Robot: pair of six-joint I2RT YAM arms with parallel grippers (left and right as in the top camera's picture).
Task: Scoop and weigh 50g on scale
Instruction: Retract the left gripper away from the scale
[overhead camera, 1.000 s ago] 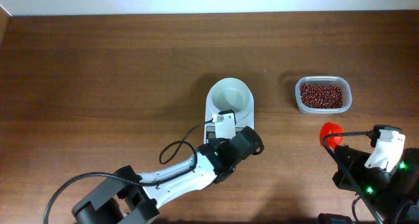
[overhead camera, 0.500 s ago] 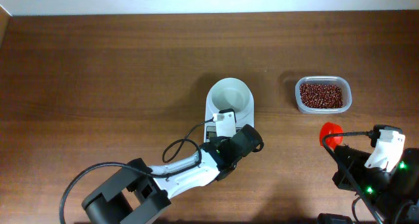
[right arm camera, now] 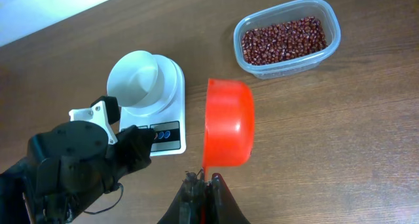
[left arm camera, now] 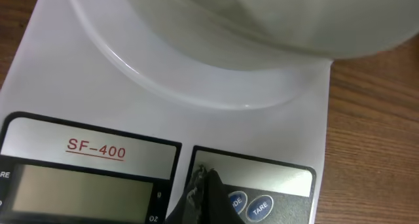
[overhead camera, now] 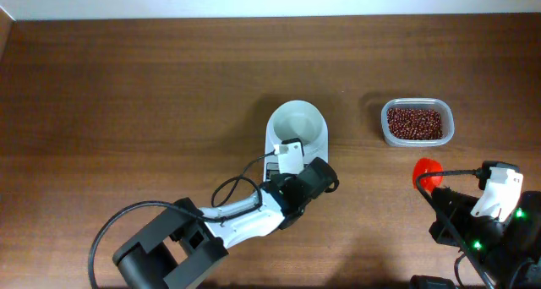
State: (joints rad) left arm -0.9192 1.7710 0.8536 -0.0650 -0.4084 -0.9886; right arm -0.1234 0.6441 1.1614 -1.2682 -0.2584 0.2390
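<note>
Jaws of L gripper [left arm camera: 205,186] clenched, tips over btn panel of scale [left arm camera: 91,86], white bowl [left arm camera: 262,27] just ahead. R gripper [right arm camera: 201,183] clamped on handle of red scoop [right arm camera: 229,122]; beans [right arm camera: 281,39] in clear tub [right arm camera: 283,67] ahead-right of it.

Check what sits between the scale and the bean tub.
Nothing. The overhead view shows only bare wooden table between the scale and the clear tub of red-brown beans; the red scoop is off that line.

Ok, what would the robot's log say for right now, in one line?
left gripper: shut, tip at buttons of scale | right gripper: shut on red scoop | bowl: empty | beans: in tub
</note>
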